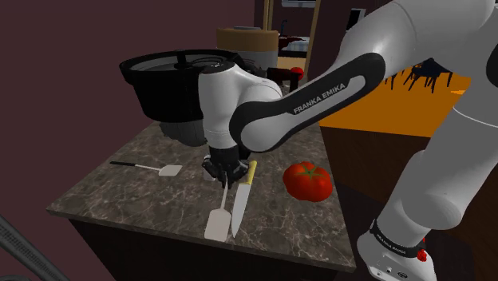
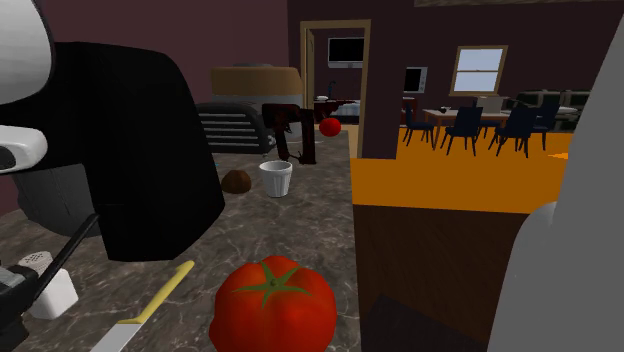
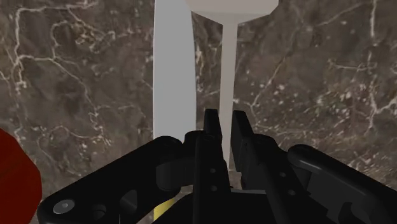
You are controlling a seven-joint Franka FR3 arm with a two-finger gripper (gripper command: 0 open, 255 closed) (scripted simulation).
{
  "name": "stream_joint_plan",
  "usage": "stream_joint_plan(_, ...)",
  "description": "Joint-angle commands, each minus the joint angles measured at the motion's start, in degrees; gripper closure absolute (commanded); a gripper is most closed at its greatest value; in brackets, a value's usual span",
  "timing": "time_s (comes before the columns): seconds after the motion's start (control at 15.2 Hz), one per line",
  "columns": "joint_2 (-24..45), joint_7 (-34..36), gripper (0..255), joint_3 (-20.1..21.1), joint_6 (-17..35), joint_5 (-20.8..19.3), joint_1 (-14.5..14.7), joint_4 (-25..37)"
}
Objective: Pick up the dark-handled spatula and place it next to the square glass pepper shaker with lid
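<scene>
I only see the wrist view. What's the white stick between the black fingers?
Observer: The fingers clasp the neck of a cream-bladed spatula; the shoulder view shows its whole wide blade near the front edge of the dark marbled counter.
Operator: And the red blob?
Observer: A round red tomato; the second exterior view shows its green stalk.
Operator: Any other tools?
Observer: A second, black-handled spatula lies flat, to the shoulder view's left of the first.
</scene>
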Motion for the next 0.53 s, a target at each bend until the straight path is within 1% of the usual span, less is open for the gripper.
stream_joint_plan(0.0,0.49,0.31,255,0.05,1.41,-0.36,0.00,-0.98)
stream_joint_plan(0.46,3.63,2.26,255,0.22,6.58,-2.72,0.07,-3.61)
